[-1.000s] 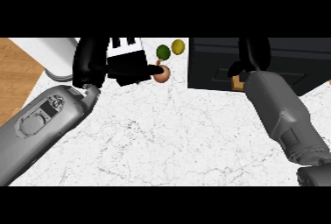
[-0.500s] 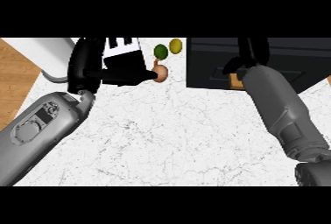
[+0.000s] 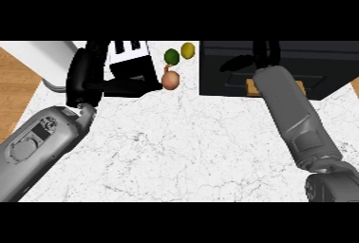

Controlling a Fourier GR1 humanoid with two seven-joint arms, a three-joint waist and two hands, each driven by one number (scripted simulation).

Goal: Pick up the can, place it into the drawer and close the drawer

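The left hand (image 3: 91, 78) comes up from the lower left on its grey forearm. Its black fingers (image 3: 133, 86) curl across the underside of the can (image 3: 129, 51), a white can with black bars. The can sits just above those fingers, and the palm rises along its left side, so the hand is closed round it. How much of the can is covered by the hand cannot be told.

Just right of the fingertips, almost touching them, a brownish bulb (image 3: 170, 80) lies on the white marble bench (image 3: 182, 142). Above the bulb, up and to the right of the fingers, are a green fruit (image 3: 172, 56) and a yellow fruit (image 3: 188, 49), side by side near the far edge. Left of the left hand, past the palm, a white rounded thing (image 3: 42, 57) lies at the corner of the bench, with wooden floor (image 3: 14, 80) beyond it.

The right forearm runs from the lower right corner up to the black drawer (image 3: 329, 66), which stands well to the right of the can and the left fingers. The right hand (image 3: 263, 51) shows only as thin black shapes over the dark drawer. Whether it is open or closed cannot be told. An orange-brown strip (image 3: 301, 88) shows at the drawer's near edge, on either side of the forearm.
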